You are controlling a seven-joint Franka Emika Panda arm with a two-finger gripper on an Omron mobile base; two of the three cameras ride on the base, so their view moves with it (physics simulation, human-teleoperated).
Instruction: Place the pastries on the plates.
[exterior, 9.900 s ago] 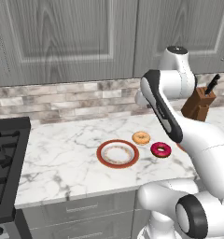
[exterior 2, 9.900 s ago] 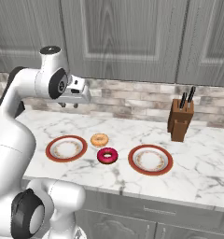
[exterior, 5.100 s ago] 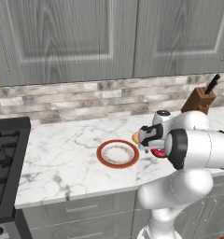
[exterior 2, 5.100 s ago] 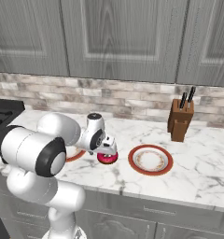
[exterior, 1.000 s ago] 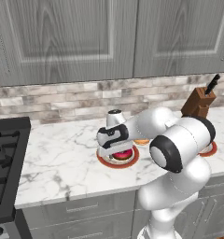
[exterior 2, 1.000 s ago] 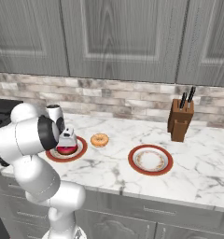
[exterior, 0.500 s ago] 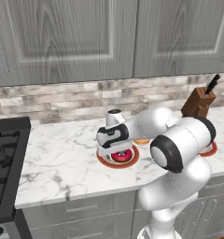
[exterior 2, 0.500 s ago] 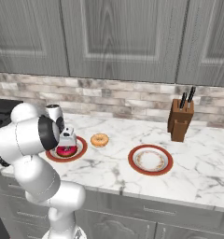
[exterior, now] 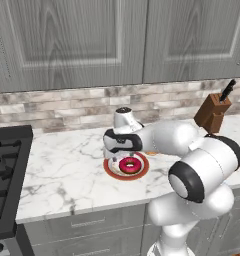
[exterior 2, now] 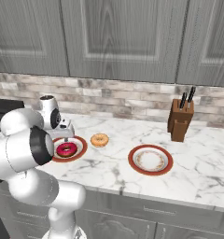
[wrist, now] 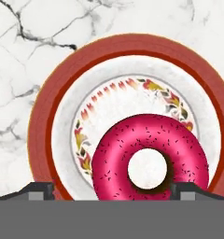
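The gripper (wrist: pixel 112 187) has lifted slightly with its fingers spread, leaving the pink doughnut (wrist: pixel 150 160) lying free below it on the plate (wrist: pixel 48 107); the orange doughnut (exterior 2: pixel 99 139) waits beside it.

One doughnut (exterior 2: pixel 66 150) lies on a plate (exterior 2: pixel 79 142), another doughnut (exterior 2: pixel 99 139) beside it.

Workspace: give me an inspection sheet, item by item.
Surface: white marble counter.
Job's things: pink doughnut lies on the left plate; orange doughnut on the counter between the plates; right plate bare.
Clutter: knife block near the backsplash.
Grippers: gripper directly over the pink doughnut, jaws open, one finger above it and the other off to its side.
Cables: nothing seen.
Surroundings: grey cabinets, brick backsplash, stove.
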